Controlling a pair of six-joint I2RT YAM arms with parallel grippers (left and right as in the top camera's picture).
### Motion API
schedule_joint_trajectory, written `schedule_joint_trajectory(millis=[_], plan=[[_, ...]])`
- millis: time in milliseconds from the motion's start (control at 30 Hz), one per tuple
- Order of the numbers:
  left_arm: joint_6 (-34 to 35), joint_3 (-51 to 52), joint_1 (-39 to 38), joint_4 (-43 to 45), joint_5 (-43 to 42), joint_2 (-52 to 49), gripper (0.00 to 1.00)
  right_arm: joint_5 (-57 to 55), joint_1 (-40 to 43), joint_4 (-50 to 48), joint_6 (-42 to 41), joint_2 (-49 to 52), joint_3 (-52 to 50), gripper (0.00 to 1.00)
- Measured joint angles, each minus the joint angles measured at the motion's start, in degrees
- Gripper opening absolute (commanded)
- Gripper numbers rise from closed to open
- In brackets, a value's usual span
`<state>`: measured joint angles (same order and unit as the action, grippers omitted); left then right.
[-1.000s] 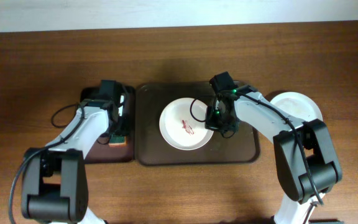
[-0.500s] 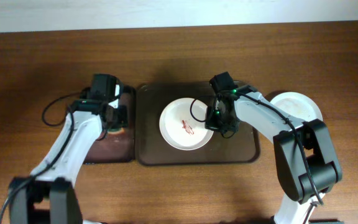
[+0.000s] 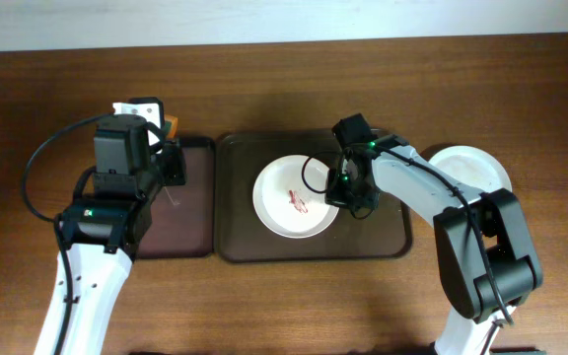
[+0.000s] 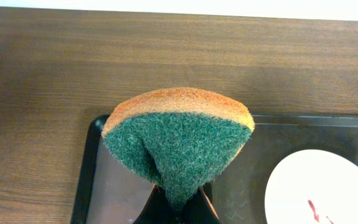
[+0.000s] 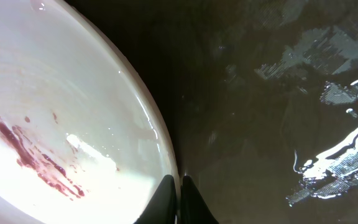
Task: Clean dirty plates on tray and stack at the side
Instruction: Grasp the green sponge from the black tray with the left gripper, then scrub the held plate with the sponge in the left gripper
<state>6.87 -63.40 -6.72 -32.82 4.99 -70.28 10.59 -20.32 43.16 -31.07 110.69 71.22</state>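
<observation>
Large dark brown rectangular tray (image 3: pixel 388 232): long axis runs left-right and it lies flat at table centre.

On its left-centre part sits a round shallow white plate (image 3: pixel 284 202), flat and face up. A short red sauce smear (image 3: pixel 298 203) near its middle runs diagonally. In the right wrist view the smear is streaky, with a few separate specks, and the glaze shows wet highlights.

Right gripper (image 5: pixel 178 190): we see the fingers drawn almost together at the plate's right rim, the rim edge passing between the tips, so we read this as a pinch on the rim.

Left gripper (image 4: pixel 174 208): it is closed on a green-and-orange sponge (image 4: pixel 179 137), squeezed into a fan, green scouring face toward the camera. It is held over the far end of the smaller dark tray (image 3: pixel 190 212), just left of the large tray.

A second white plate (image 3: pixel 476 168) rests on the brown wood-grain tabletop (image 3: pixel 57 108) right of the large tray. The right arm covers its left edge, and we cannot tell whether it is one plate or several. In the left wrist view the smeared plate is cut off at the frame edge.
</observation>
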Motion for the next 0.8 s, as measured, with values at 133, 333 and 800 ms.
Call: schedule_joint_trajectory(millis=[133,333,800], plan=[[0.0,0.0,0.0,0.13,0.0,0.02,0.0,0.0,0.0,0.02,0.02,0.0,0.0,0.04],[0.0,0.0,0.0,0.33,0.0,0.02,0.0,0.0,0.0,0.0,0.0,0.0,0.0,0.04],[1.62,-0.09,-0.13,-1.79,-4.61,-10.49,0.0,0.0,0.0,0.02,0.02,0.0,0.0,0.04]])
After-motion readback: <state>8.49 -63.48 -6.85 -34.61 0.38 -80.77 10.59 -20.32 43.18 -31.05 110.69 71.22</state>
